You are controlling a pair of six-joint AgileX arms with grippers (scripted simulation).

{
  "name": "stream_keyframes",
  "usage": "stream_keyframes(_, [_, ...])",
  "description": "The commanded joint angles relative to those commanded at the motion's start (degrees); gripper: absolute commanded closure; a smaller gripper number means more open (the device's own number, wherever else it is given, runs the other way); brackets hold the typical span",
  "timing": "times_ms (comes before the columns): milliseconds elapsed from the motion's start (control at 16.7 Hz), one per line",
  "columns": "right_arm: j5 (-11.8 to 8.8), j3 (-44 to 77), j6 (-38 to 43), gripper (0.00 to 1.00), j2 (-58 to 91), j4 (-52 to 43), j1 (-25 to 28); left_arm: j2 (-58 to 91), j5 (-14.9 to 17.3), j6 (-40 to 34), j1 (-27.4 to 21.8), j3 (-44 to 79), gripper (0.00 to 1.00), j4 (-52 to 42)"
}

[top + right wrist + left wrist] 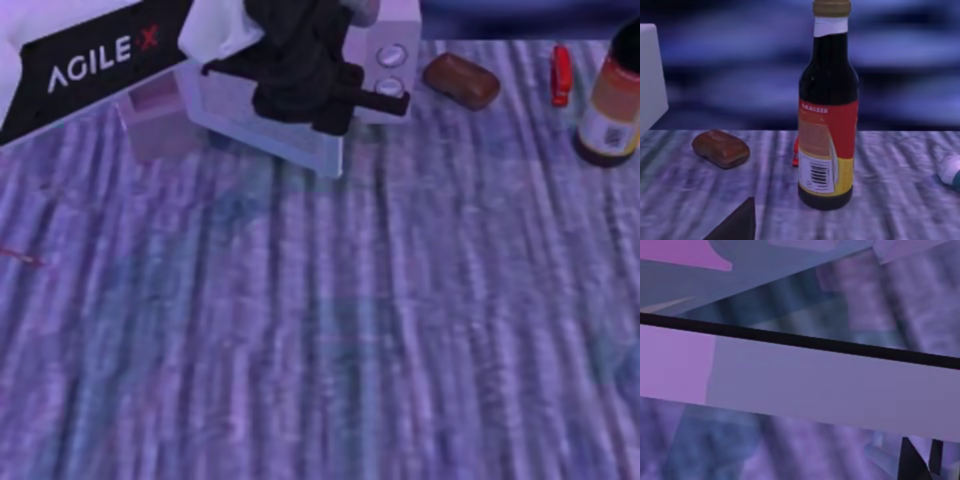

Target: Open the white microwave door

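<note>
The white microwave [385,70] stands at the table's far edge, its two knobs facing up toward the camera. The white microwave door [265,125] is swung partly outward, its free edge [338,160] away from the knob panel. My left gripper [335,112] sits over that free edge, black, and is open against the door. In the left wrist view the door [830,385] is a wide pale band with a dark line, and the gripper [921,441] holds nothing. My right arm is out of the top view; only a dark corner [737,222] of it shows.
A brown block [460,80], a small red item [562,75] and a dark sauce bottle [612,100] stand right of the microwave. A smaller grey box [158,118] sits at its left. The right wrist view adds a white and teal tube [950,170] beyond the bottle [827,125].
</note>
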Motion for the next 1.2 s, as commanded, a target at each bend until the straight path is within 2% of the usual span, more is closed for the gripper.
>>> stream_keyframes(240, [0.00,0.00,0.00,0.00,0.00,0.00,0.00,-0.09,0.49,-0.07,-0.33,-0.21,1.00,0.11])
stream_keyframes(660, [0.00,0.00,0.00,0.00,0.00,0.00,0.00,-4.65,3.80,6.63,1.62,-6.86,1.00,2.68])
stream_keyframes(1200, [0.00,0.00,0.00,0.00,0.00,0.00,0.00,-4.66,3.81,6.64,1.62,-6.88,1.00,2.68])
